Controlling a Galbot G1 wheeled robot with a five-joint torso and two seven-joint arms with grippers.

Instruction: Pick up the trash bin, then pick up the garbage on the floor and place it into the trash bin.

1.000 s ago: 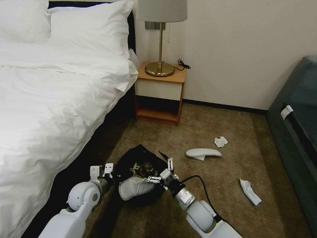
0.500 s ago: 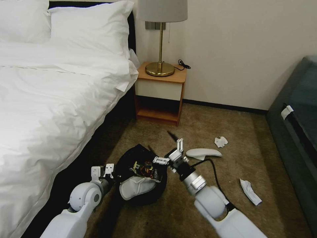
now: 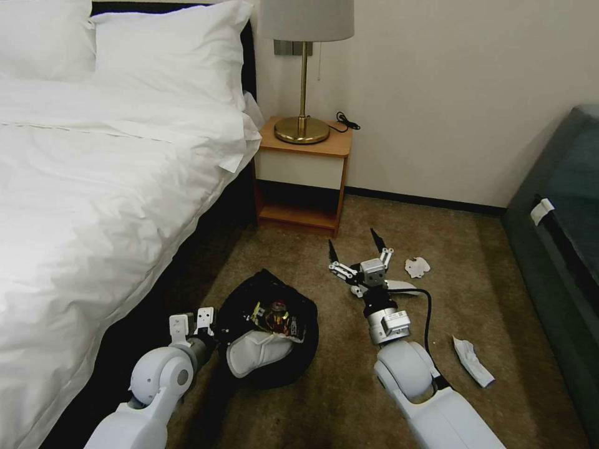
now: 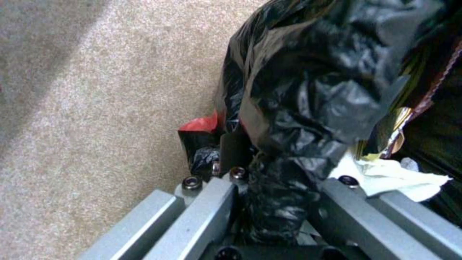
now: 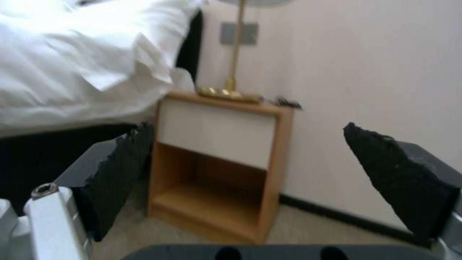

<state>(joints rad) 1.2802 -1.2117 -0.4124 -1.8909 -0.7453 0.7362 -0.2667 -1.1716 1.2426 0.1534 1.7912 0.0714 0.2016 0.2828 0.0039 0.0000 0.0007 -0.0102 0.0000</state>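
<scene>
Beside the trash bin [image 3: 268,330], toward the sofa, our right gripper [image 3: 355,249] now hangs empty above the carpet, its jaws spread wide. A second ago it sat at the bin's mouth over the white slipper [image 3: 259,351] that rests across the near rim; since then we have lifted it away and swung it out toward the second slipper [image 3: 399,286], which lies just behind it on the far side from the bin. In the right wrist view the black fingertips [image 5: 399,180] stand well apart, with the nightstand [image 5: 216,151] beyond them. We judge the first slipper delivered and the second one the next target.

On the bed side of the bin, our left gripper [image 4: 269,202] is clenched on a bunched fold of the black bag at the rim, holding the bin as before. Farther from the bin than the second slipper, two crumpled tissues [image 3: 417,267] [image 3: 473,362] wait on the carpet.
</scene>
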